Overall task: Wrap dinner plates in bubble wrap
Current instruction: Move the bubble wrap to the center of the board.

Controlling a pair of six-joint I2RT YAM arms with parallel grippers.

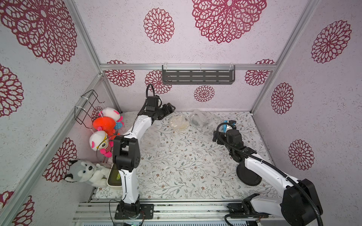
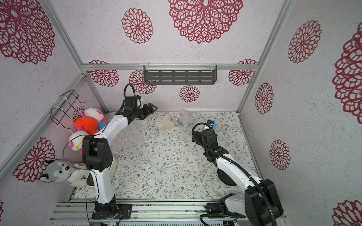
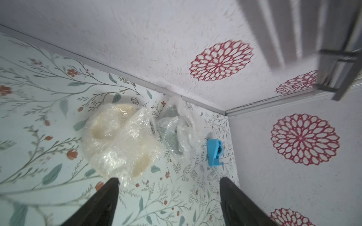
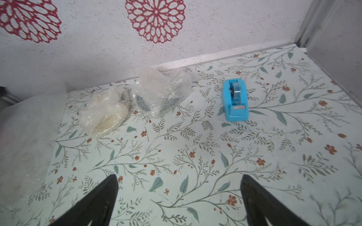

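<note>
Your left gripper [image 3: 169, 181] and right gripper [image 4: 179, 178] both hold jaws apart, empty; the wrapped cream plate [image 3: 109, 127] lies at the worktop [image 4: 215, 148] far edge.

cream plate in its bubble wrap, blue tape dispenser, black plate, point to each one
cream plate [image 3: 119, 140]: left wrist view, middle of the wrapped disc.
blue tape dispenser [image 4: 235, 101]: right wrist view, body between roll and cutter.
black plate [image 1: 248, 178]: in a top view, uncovered near half of the disc.

Lab booth: aluminium frame [image 1: 137, 67], wallpapered walls [image 1: 195, 50]
</note>
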